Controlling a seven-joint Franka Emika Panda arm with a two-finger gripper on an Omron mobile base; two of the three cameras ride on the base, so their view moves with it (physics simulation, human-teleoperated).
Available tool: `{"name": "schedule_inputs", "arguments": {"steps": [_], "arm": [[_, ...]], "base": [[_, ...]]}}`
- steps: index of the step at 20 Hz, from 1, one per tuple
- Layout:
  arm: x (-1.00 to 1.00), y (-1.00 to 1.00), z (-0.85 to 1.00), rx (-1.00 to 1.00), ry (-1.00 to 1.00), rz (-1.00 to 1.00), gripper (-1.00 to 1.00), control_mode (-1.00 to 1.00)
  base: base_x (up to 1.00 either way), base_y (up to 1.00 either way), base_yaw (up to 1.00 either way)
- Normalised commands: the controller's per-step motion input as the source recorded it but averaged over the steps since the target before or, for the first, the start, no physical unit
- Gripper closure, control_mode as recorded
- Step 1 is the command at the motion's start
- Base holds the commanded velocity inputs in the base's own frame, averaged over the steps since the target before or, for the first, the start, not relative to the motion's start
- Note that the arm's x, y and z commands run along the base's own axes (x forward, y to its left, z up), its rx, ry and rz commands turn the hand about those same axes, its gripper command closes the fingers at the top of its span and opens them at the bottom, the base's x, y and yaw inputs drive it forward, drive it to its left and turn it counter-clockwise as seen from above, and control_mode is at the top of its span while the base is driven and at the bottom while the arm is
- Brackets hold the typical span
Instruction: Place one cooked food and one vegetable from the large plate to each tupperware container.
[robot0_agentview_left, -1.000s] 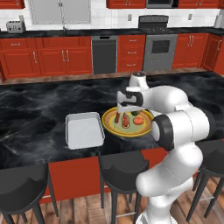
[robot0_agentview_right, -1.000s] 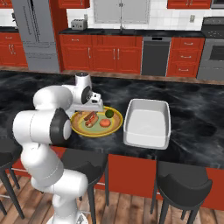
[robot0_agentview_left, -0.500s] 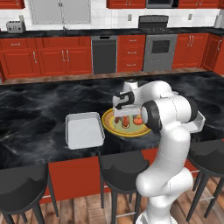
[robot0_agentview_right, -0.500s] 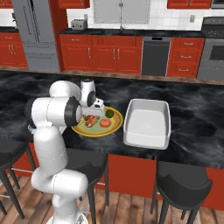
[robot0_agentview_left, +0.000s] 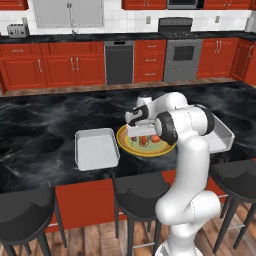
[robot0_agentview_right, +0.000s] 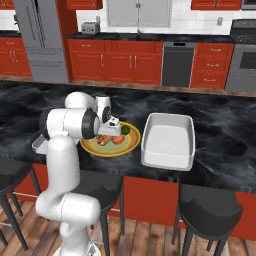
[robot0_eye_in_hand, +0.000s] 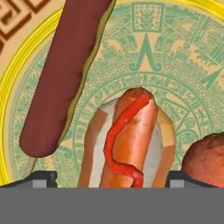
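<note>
We have dropped low over the large round plate with its golden-yellow rim (robot0_eye_in_hand: 13, 87) since a second ago, spread fingers (robot0_eye_in_hand: 43, 178) now straddling the ketchup-striped hot dog in its bun (robot0_eye_in_hand: 131, 140). The long brown corn dog (robot0_eye_in_hand: 65, 74) lies beyond-left, so the first cooked item looks ready to grasp for the pale grey-white rectangular tupperware container (robot0_agentview_left: 96, 148).

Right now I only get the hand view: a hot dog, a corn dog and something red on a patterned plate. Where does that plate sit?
Observer: The large plate lies on a black marble counter.
Visitor: Any boxes for the food?
Observer: Two tupperware containers flank it, the left container and the right container.
Visitor: Anything in them?
Observer: Both look empty.
Visitor: Any food I'm missing?
Observer: A green vegetable at the plate's far edge.
</note>
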Motion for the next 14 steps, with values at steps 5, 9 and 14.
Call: {"name": "schedule_inputs", "arguments": {"steps": [5,9,14], "arm": [[0.0,0.02,-0.34,0.01,0.03,0.0,-1.0,-1.0],[0.0,0.0,-0.26,0.02,0.0,0.0,1.0,-1.0],[0.0,0.0,-0.21,0.01,0.0,0.0,1.0,-1.0]], "base": [[0.0,0.0,0.0],[0.0,0.0,0.0],[0.0,0.0,0.0]]}}
